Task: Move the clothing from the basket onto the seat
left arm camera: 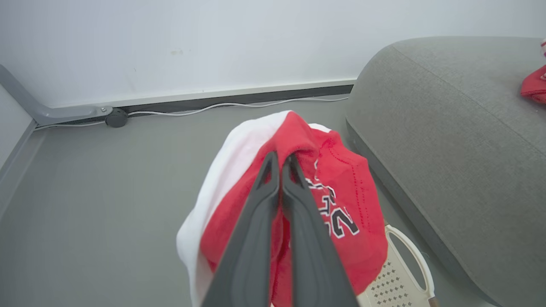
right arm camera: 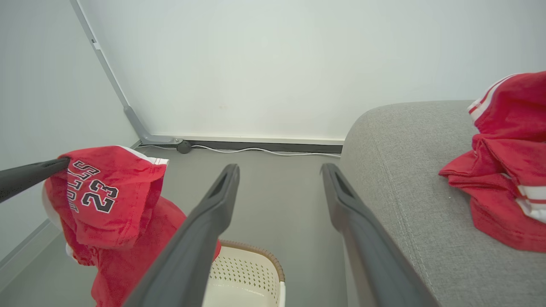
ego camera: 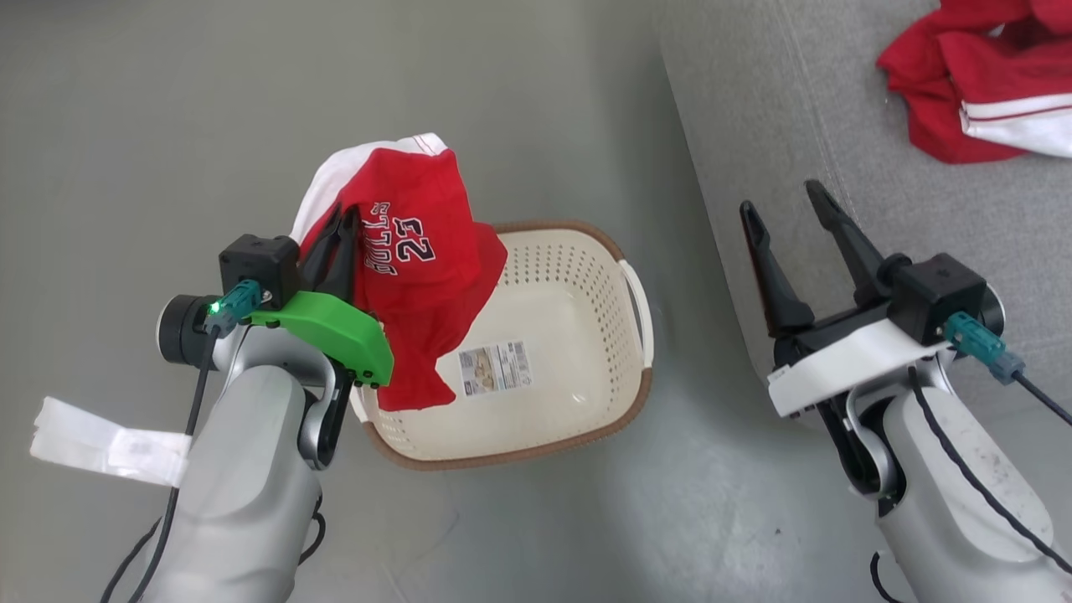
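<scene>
**Head view.** The left end effector (ego camera: 347, 216) is clamped shut on a soft red sports garment with a white panel and printed lettering (ego camera: 419, 276). The garment hangs over the left end of the small cream perforated plastic basket with a brown rim (ego camera: 578, 285). We cannot tell whether its hem clears that rim. The right end effector (ego camera: 779, 198) has its jaws spread wide and holds nothing. It hovers at the edge of the large grey fabric seat (ego camera: 837, 126), where a second red garment with white stripe trim (ego camera: 963, 92) lies.

**Left wrist view.** The two fingers meet on a single fold at the top of the held garment, and the cloth drapes down both sides. The seat rises just to the right of the basket.

**Right wrist view.** The held garment hangs at the left and the seat lies at the right, with the open fingers between them.

We judge the step to be the carry to the seat. Lift until the hem is free of the basket, so the basket is not dragged along. Swing wide of the right end effector. Hold the jaws shut until the cloth rests well inside the seat's rounded edge.
</scene>
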